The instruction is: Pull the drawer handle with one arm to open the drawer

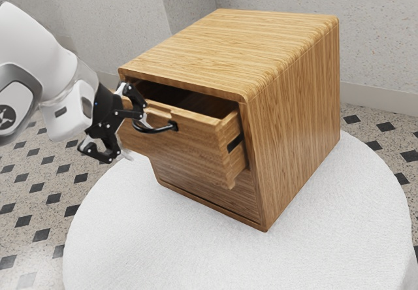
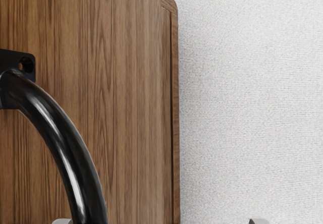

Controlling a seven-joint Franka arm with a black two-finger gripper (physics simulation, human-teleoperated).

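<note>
A round white table (image 1: pixel 196 238) spreads beneath and ahead of the gripper (image 1: pixel 121 123). Pale floor (image 1: pixel 39 192) with dark diamond tiles lies lower; grey speckled walls (image 1: pixel 117 16) rise beyond

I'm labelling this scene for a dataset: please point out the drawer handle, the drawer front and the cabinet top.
drawer handle (image 2: pixel 59 133), wrist view, on the curved black bar.
drawer front (image 1: pixel 189 149), exterior view, middle of its wooden face.
cabinet top (image 1: pixel 241 48), exterior view, centre of the top panel.
</note>
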